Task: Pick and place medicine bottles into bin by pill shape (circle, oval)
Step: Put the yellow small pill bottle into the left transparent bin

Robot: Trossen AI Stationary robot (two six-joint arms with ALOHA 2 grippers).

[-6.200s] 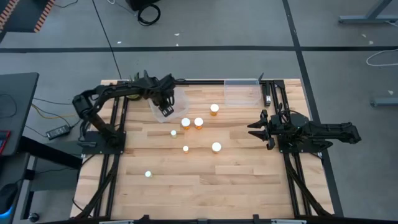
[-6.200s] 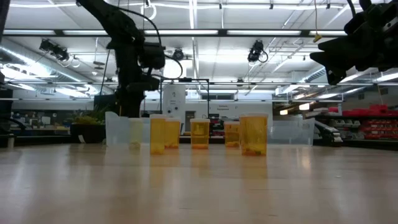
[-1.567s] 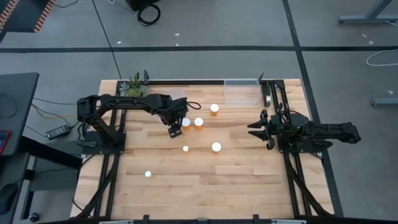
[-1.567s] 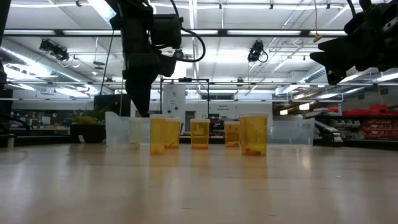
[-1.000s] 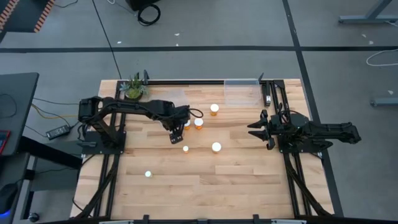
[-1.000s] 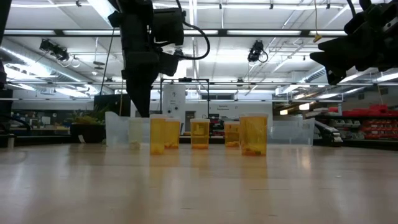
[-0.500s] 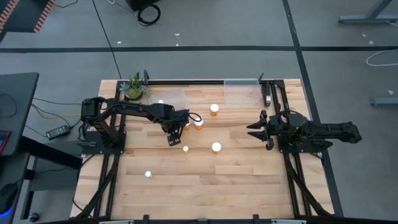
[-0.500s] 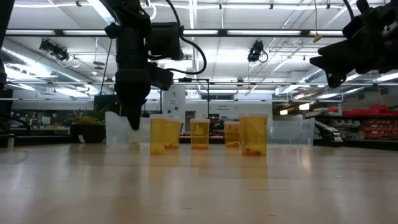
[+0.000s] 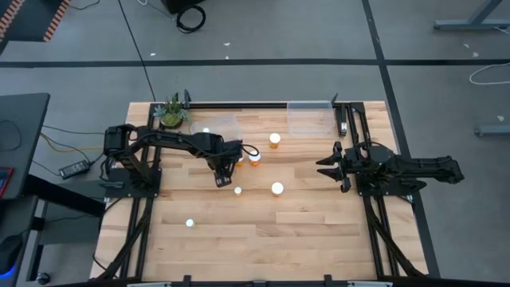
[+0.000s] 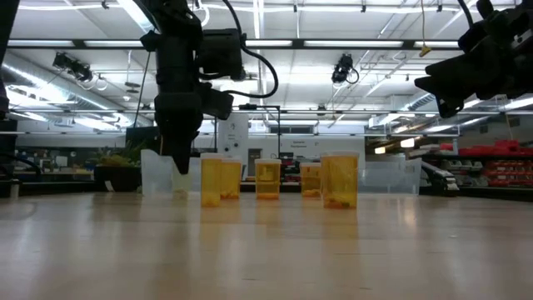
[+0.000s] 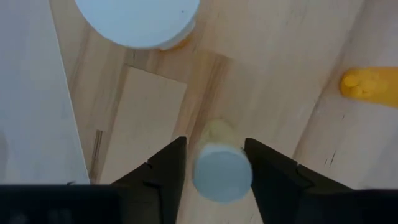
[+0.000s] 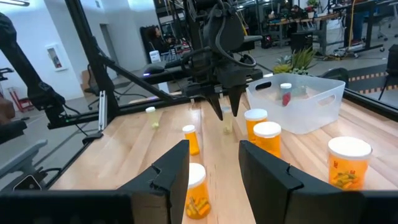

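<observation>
Between the fingers of the left gripper (image 11: 214, 163) stands a narrow pale bottle (image 11: 221, 168), its round white cap seen from above with a dark finger just beside it on either side; whether the pads actually press on it cannot be told, so the jaws read as partly closed around it. A second ago this gripper was higher and its jaws wider; since then it has dropped toward the wooden tabletop (image 9: 263, 223) and drawn in about the bottle, and over the last half second it has barely moved. From the table-level camera the left gripper (image 10: 178, 162) points straight down, its tips a little above the board just beside the nearest orange bottle (image 10: 212, 179). Ahead of the jaws a wider white cap (image 11: 138, 22) tops a translucent orange body, and off to one side another orange bottle (image 11: 368, 86) shows only partly. A clear plastic bin (image 12: 298, 99) beyond the gripper already holds a bottle. The right gripper (image 9: 323, 167) hangs well apart at the table's right side, unmoved, jaws partly open and holding nothing. The tabletop is pale planked wood.
</observation>
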